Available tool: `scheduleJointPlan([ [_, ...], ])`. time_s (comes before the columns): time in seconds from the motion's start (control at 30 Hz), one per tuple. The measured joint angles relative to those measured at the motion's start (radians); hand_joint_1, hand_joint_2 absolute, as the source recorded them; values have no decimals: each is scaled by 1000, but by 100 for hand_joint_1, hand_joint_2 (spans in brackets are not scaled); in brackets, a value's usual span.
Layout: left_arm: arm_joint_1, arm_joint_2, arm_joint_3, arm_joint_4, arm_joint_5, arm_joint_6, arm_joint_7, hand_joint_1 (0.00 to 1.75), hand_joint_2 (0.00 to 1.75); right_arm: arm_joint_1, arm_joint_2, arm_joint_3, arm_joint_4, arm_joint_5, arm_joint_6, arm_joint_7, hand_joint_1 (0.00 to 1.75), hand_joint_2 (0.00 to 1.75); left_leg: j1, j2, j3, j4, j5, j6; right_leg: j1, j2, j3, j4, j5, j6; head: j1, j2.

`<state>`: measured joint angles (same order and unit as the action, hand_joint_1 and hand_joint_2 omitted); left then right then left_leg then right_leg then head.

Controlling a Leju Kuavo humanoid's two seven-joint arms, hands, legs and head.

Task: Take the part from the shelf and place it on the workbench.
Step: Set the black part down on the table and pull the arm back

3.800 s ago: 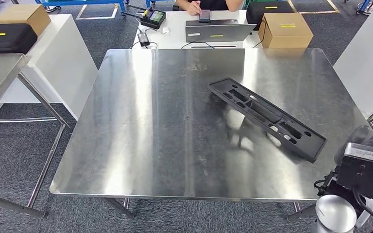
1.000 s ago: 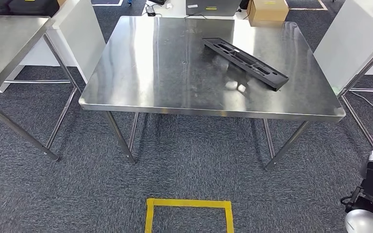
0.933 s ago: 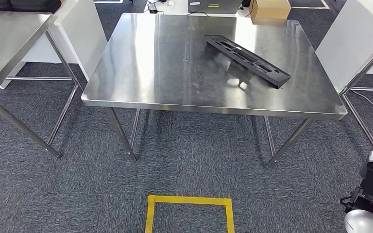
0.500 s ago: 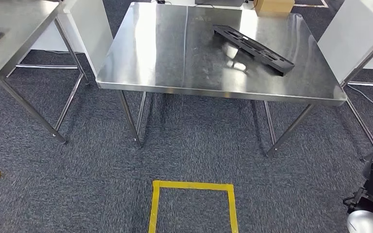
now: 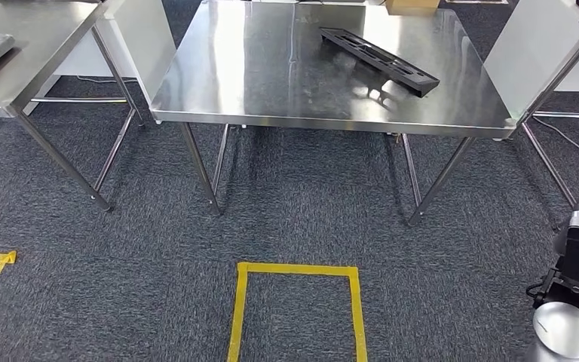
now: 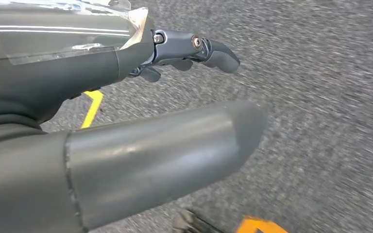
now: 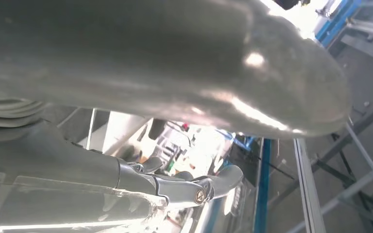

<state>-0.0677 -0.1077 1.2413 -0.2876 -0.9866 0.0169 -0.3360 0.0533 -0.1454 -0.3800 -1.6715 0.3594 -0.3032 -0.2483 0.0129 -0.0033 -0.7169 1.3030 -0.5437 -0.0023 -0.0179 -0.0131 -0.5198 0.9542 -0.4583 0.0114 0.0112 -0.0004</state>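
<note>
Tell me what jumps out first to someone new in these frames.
The shiny stainless-steel workbench at the top of the head view, with a long black slotted plastic part lying diagonally on its right half. Next, the yellow tape square on the grey carpet in front of it. Close up, the empty left hand hangs over that carpet.

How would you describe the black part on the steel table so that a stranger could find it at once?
Start at the large steel table in the middle of the head view. On its far right quarter lies a long, flat black part, set at a slant. It is the one dark thing on that shiny top, with slots cut along its length.
</note>
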Motion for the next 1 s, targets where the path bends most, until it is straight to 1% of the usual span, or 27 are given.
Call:
scheduleJointPlan([
  [0.03,0,0,0,1,-1,0,1,0,0,-1,0,3,4,0,-1,1,0,0,6,0,37,-29,27,-4,-2,-1,-16,4,9,5,0,0],
  [0.07,0,0,1,3,-2,0,2,0,0,-3,-1,6,8,0,-3,2,0,0,11,1,90,-91,49,-8,-3,-1,-29,11,17,11,0,0],
  [0.13,-1,0,1,6,-7,0,5,0,0,-7,-7,9,13,1,-7,4,0,0,13,-2,193,-235,45,-9,-3,-3,-53,25,27,23,0,0],
  [0.17,-2,0,1,8,-11,0,6,0,0,-9,-11,11,16,0,-9,4,0,0,10,-4,220,-281,32,-7,-2,-4,-61,29,33,32,0,0],
  [0.2,-2,0,1,11,-14,0,6,0,0,-8,-15,12,19,-2,-12,4,0,0,5,-6,228,-303,23,-2,-3,-6,-68,31,41,42,1,0],
  [0.27,0,0,1,16,-18,2,7,0,0,-1,-25,15,26,-12,-16,3,0,0,0,-5,214,-313,30,17,-4,-5,-79,35,48,61,2,0],
  [0.3,1,0,1,18,-19,3,7,0,0,5,-30,16,30,-18,-17,1,0,0,0,-3,207,-317,39,31,-5,-4,-90,50,32,62,4,0],
  [0.33,2,0,1,20,-20,4,7,0,0,11,-36,16,34,-23,-17,-1,0,0,0,-1,197,-321,50,44,-6,-1,-104,82,2,58,6,0],
  [0.37,2,0,2,21,-21,5,7,0,0,16,-41,17,37,-29,-18,-3,0,0,0,1,188,-322,60,53,-7,2,-124,137,-42,50,8,0],
  [0.4,2,1,2,22,-22,5,7,0,0,20,-44,17,40,-33,-19,-5,0,0,-2,2,174,-321,71,59,-7,4,-145,205,-86,44,11,0],
  [0.43,2,1,2,24,-24,6,7,0,0,24,-47,17,42,-37,-19,-6,0,0,-4,3,160,-321,82,60,-6,6,-160,273,-119,44,12,0],
  [0.47,2,2,2,26,-27,6,7,0,0,30,-49,17,44,-40,-20,-6,0,0,-5,4,145,-320,93,61,-6,7,-164,321,-134,49,12,0],
  [0.5,2,2,2,28,-30,6,7,0,0,34,-50,17,46,-41,-20,-6,0,0,-6,4,132,-320,103,59,-6,8,-152,334,-130,58,12,0],
  [0.53,2,2,2,31,-32,6,7,0,0,37,-51,17,47,-43,-21,-6,0,0,-6,4,119,-319,112,57,-7,8,-119,307,-111,70,12,0],
  [0.57,3,2,2,34,-34,6,7,0,0,39,-52,17,47,-44,-22,-6,0,0,-5,5,107,-317,121,53,-8,8,-71,247,-88,80,12,0],
  [0.6,3,2,2,35,-35,6,6,0,0,39,-54,17,47,-45,-23,-6,0,0,-6,4,96,-313,129,48,-9,8,-13,166,-75,86,13,0],
  [0.63,2,3,2,37,-36,6,5,0,0,40,-56,17,47,-46,-25,-6,0,0,-7,4,88,-309,137,42,-7,10,38,89,-73,83,13,0],
  [0.67,2,3,2,37,-37,7,3,0,0,42,-58,16,47,-48,-26,-6,0,0,-9,4,83,-307,146,36,-4,11,69,37,-79,77,13,0],
  [0.7,3,4,2,37,-37,8,1,0,0,44,-58,15,46,-51,-27,-6,0,0,-11,3,79,-306,154,31,0,13,83,10,-87,69,13,0],
  [0.73,4,5,2,38,-37,9,0,0,0,48,-59,14,46,-55,-28,-7,0,0,-10,2,78,-307,162,26,3,13,80,6,-88,60,13,0],
  [0.77,5,5,1,38,-37,10,0,0,0,52,-59,14,46,-58,-29,-7,0,0,-9,2,76,-305,163,21,-2,11,71,10,-83,52,13,0],
  [0.8,6,6,1,39,-36,10,-1,0,0,54,-59,13,46,-61,-27,-7,0,0,-7,1,72,-295,148,17,-5,10,64,12,-76,42,12,0],
  [0.83,7,7,1,40,-36,11,-1,0,0,56,-59,13,46,-63,-25,-7,0,0,-5,1,63,-265,112,12,-7,8,56,13,-68,28,11,0],
  [0.87,8,8,1,41,-35,11,-1,0,0,56,-60,13,47,-64,-22,-6,0,0,-3,1,49,-216,62,8,-9,6,46,13,-59,15,10,0],
  [0.93,9,11,2,42,-33,12,-1,0,0,56,-63,15,50,-69,-14,-6,0,0,-2,1,18,-83,-33,4,-1,5,25,15,-38,-1,9,0],
  [0.97,9,12,2,42,-33,12,-2,0,0,55,-66,16,54,-72,-12,-6,0,0,-2,0,13,-32,-49,4,3,4,12,17,-27,-4,8,0],
  [1.0,9,13,2,43,-32,11,-3,0,0,54,-68,17,59,-75,-10,-7,0,0,-2,0,21,-10,-43,6,7,4,-3,21,-17,-5,8,0],
])
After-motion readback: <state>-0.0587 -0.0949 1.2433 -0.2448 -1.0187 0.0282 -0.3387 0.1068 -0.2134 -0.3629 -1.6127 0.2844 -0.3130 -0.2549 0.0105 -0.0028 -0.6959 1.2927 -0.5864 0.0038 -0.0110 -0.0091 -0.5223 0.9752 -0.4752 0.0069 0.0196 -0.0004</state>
